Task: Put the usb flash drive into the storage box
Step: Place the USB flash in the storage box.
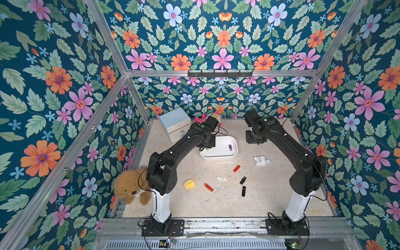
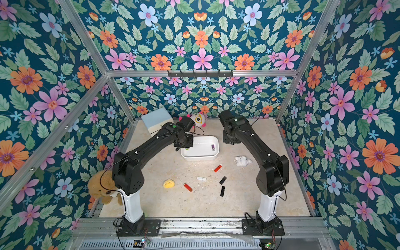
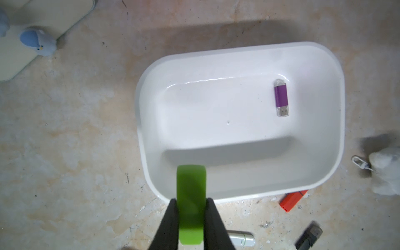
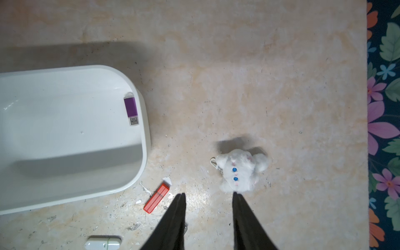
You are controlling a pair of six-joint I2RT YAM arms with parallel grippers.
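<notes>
My left gripper (image 3: 191,200) clamps the green plastic usb flash drive (image 3: 191,186) mid-body over the shallow white storage box (image 3: 216,108); light, rigid, likely slick; my right gripper (image 4: 208,194) gapes, empty.

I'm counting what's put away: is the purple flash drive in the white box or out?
In. The purple flash drive lies flat on the floor of the storage box, inside its rim, near one end wall.

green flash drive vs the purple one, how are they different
The green flash drive is held up between the left fingers; the purple flash drive lies loose inside the storage box. The purple flash drive shows its metal plug; the green flash drive shows none. Both are slim, flat sticks.
</notes>
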